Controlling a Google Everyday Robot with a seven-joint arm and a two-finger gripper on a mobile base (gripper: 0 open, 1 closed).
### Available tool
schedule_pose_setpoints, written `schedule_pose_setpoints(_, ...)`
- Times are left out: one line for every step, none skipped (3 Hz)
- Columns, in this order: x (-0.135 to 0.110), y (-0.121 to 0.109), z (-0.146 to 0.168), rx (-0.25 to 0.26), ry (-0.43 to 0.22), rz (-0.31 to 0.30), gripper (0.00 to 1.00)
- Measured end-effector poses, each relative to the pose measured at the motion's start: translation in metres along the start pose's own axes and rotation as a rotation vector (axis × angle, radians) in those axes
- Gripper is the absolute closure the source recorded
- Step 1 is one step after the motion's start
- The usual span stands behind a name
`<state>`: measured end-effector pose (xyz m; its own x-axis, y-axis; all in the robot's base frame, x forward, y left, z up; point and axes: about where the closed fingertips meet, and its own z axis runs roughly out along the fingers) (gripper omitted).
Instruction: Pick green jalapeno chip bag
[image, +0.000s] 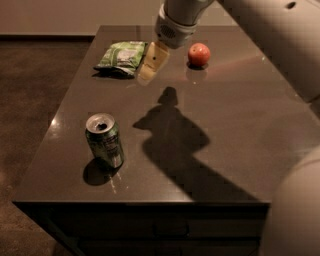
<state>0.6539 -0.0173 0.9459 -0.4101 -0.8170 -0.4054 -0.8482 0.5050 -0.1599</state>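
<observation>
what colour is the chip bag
The chip bag is green with pale whitish print, camera view; the gripper hovers just to its right.

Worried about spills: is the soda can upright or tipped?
Upright: the green soda can stands on its base, opened top facing up. The gripper hovers beside the green jalapeno chip bag.

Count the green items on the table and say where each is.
2. The chip bag lies flat at the table's far left; the soda can stands upright near the front left. The gripper hangs right of the bag. The arm may hide something at right.
</observation>
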Motion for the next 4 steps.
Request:
schedule_pose_setpoints(-0.032, -0.006, 0.025, 0.032, -0.012, 0.049, 0.00)
schedule_pose_setpoints(-0.061, -0.010, 0.055, 0.085, -0.027, 0.095, 0.00)
schedule_pose_setpoints(-0.084, -0.013, 0.085, 0.110, -0.035, 0.121, 0.00)
schedule_pose_setpoints(-0.112, -0.018, 0.118, 0.129, -0.038, 0.122, 0.00)
